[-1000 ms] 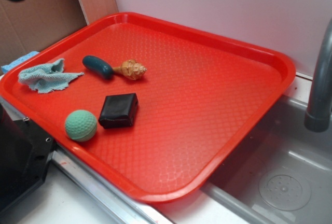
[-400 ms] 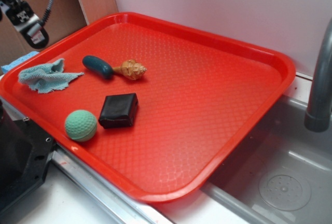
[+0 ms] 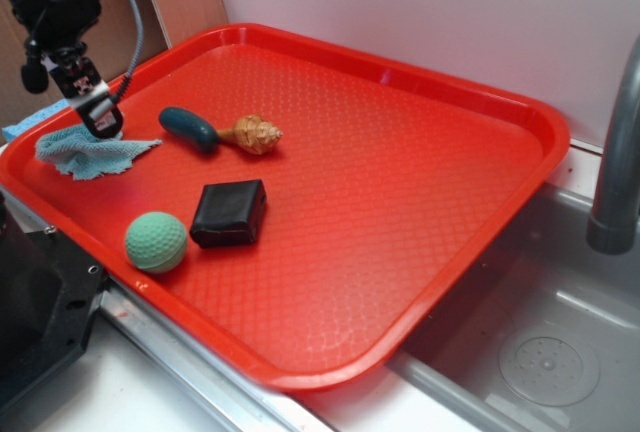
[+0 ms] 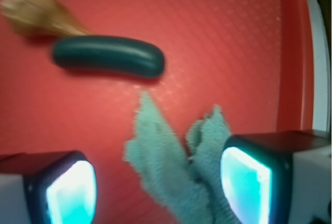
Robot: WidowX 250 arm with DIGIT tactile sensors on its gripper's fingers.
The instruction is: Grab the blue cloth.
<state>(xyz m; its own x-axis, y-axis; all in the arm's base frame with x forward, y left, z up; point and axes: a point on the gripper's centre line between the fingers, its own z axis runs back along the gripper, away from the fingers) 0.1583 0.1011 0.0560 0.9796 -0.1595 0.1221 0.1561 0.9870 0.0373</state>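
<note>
Wrist view showed the gripper [image 4: 158, 182] with jaws apart, its two glowing pads straddling the small pale teal-blue knitted cloth [image 4: 179, 167], which lay bunched between them on the red plastic tray [image 4: 218, 37]. Exterior view placed the cloth [image 3: 85, 152] near the tray's left corner, close against the rim, with the dark teal oblong toy [image 3: 188, 128] just beside it toward the tray's middle. Step in hand, by my reading: final approach, not yet a grasp. Next move would call for lowering onto the fabric and closing on the raised folds. Against the frame 0.4 s earlier, the gripper [image 3: 100, 124] had descended from above the corner to the cloth; the cloth and toy lay unmoved.
</note>
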